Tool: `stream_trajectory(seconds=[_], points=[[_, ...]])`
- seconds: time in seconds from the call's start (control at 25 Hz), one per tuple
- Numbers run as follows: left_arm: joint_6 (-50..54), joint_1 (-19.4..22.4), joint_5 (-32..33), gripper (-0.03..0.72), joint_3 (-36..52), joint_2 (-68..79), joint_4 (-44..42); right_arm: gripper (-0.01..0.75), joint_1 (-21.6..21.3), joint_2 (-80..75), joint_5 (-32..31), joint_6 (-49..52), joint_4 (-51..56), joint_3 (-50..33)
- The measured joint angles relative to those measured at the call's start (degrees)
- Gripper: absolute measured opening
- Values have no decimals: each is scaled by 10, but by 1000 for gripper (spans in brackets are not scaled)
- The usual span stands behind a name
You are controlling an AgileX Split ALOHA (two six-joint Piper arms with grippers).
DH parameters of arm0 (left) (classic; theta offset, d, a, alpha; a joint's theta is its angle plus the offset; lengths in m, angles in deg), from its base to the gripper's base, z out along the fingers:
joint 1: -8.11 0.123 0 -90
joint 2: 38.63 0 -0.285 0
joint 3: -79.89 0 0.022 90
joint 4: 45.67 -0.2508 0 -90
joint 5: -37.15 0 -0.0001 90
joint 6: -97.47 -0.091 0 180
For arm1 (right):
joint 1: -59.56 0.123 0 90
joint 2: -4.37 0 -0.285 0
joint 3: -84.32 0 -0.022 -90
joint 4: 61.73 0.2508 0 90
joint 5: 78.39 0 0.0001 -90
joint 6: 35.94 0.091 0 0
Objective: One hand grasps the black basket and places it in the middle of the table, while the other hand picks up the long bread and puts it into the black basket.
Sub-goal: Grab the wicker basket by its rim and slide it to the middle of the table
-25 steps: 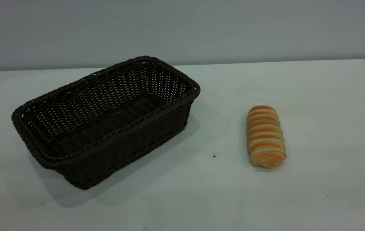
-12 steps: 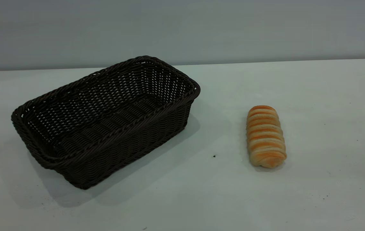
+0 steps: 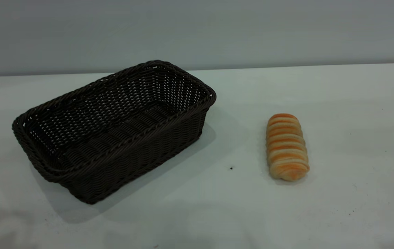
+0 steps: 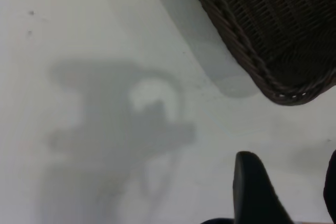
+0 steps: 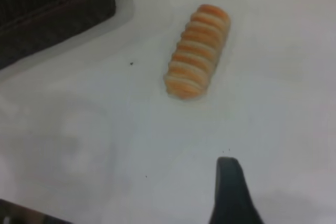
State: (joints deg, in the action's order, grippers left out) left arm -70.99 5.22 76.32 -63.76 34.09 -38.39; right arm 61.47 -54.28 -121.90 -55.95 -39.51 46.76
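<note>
Nearest the left arm, above bare pale grey desk (image 3: 217, 214): left gripper (image 4: 286, 190), fingers (image 4: 254, 187) spread apart, holding nothing, just short of a rim corner of the dark woven wicker basket (image 3: 113, 129). Stiff, light, openwork; best pinched over the braided rim. Farther right, well apart from the basket: small striped golden-orange bread roll (image 3: 286, 147), flat on the desk. Probably soft, squashable; best held gently across the middle. Right gripper (image 5: 236, 195) near it, cannot tell the fingers' state.
</note>
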Motion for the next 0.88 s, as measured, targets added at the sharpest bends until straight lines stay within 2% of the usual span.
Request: stream_trajectory(seconds=[0.4,0.88], points=[[108,0,-87,395,-1,88,15,473,0,-32,36,-2,14,0],[133,0,-200,395,-2,226,19,473,0,-32,37,-28,14,0]])
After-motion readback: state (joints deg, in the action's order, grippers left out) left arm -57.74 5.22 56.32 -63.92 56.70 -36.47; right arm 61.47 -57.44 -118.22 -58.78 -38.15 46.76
